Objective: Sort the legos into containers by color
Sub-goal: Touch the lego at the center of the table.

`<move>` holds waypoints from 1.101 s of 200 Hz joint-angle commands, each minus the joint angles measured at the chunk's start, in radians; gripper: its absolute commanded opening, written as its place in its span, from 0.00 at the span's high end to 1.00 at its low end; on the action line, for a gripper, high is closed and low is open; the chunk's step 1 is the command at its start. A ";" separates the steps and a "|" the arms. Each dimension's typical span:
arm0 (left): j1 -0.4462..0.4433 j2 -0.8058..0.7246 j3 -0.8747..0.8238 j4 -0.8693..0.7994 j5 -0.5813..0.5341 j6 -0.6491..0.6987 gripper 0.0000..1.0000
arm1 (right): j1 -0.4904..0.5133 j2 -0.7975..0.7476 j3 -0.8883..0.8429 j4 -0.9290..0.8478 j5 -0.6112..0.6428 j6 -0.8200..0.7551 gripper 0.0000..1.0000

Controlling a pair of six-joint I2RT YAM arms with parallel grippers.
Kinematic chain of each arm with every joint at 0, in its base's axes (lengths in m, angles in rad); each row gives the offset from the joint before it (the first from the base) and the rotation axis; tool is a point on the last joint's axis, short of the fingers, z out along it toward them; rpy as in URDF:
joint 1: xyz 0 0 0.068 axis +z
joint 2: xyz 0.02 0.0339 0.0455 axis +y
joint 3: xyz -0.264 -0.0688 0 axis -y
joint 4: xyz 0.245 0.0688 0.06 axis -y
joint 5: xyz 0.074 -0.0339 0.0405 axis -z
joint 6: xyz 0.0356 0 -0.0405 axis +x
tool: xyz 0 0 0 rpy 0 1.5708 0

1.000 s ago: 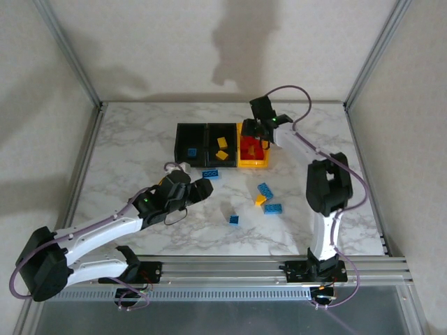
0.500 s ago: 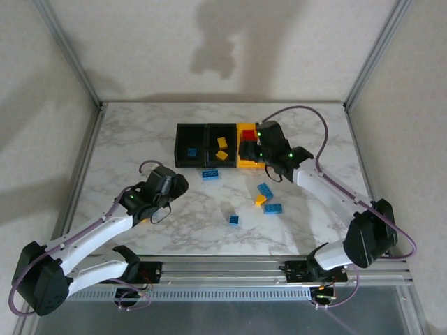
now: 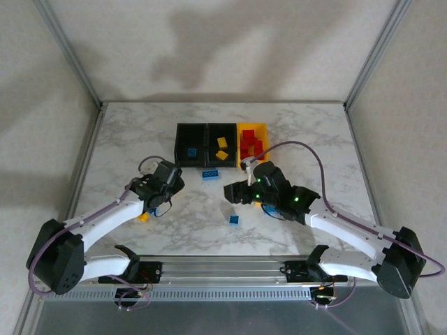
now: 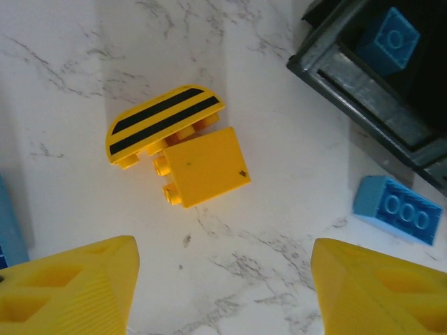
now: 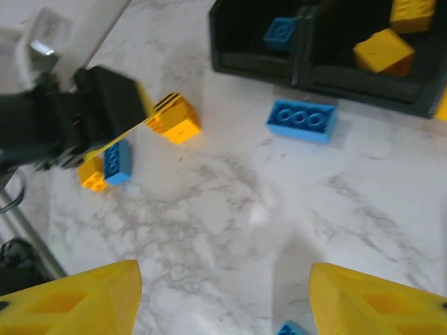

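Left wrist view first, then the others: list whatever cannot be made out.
Left wrist: blue brick cut off by the left edge; black bin cut off by the top right corner.
Right wrist: motion blur softens everything; another blue brick cut off by the bottom edge.
Top: red legos in the yellow bin too small to count; whatever lies under the right arm is hidden by it.

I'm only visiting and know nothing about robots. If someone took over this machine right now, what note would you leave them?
Left claw: open, empty, poised over a yellow brick and a striped yellow piece on the table.
Right claw: open, empty, facing a long blue brick.
Done: a blue brick in the left black bin, yellow ones in the middle black bin, red ones in the yellow-orange bin.
Left: the loose pieces above, plus a small blue brick, and more blue and yellow bricks by the left arm and under the right arm.
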 commanded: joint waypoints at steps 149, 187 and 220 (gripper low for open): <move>0.029 0.395 0.152 0.083 -0.154 -0.039 0.32 | 0.062 -0.151 -0.070 0.064 -0.017 0.050 0.36; 0.034 0.439 0.155 0.094 -0.136 -0.026 0.37 | 0.061 -0.144 -0.066 0.058 -0.007 0.047 0.37; 0.033 0.434 0.142 0.105 -0.114 -0.021 0.43 | 0.060 -0.134 -0.062 0.056 0.004 0.044 0.37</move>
